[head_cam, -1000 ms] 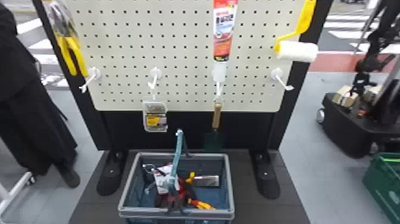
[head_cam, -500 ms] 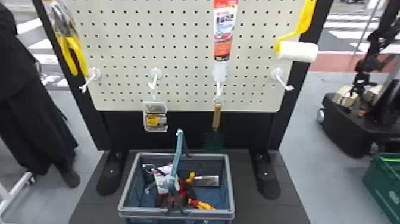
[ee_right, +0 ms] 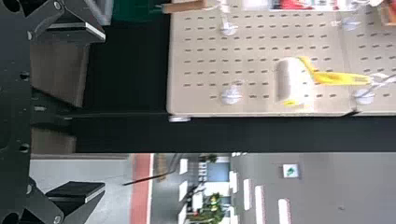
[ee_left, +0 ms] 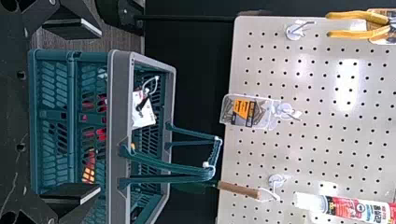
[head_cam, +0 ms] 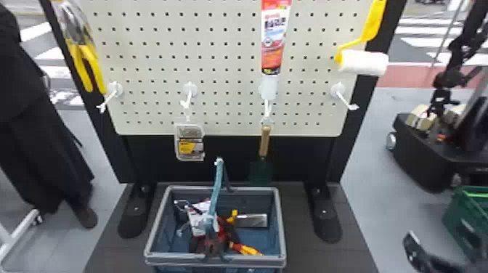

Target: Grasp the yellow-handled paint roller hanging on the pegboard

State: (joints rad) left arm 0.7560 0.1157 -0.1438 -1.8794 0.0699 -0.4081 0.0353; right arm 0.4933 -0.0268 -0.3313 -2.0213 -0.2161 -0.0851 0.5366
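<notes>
My right pincer (ee_right: 100,112) gapes open; I should square it across the yellow plastic handle (head_cam: 374,18) of the white-sleeved paint roller (head_cam: 363,62), clear of the cream pegboard (head_cam: 181,54).

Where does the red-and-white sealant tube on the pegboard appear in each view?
Head view: the sealant tube hangs right of centre on the pegboard, nozzle down.
Left wrist view: the tube lies sideways against the board, cut by the frame edge.
Right wrist view: a cropped strip of it sits at the frame edge.
Shared landmark: the wooden-handled trowel hanging just below its nozzle.
</notes>
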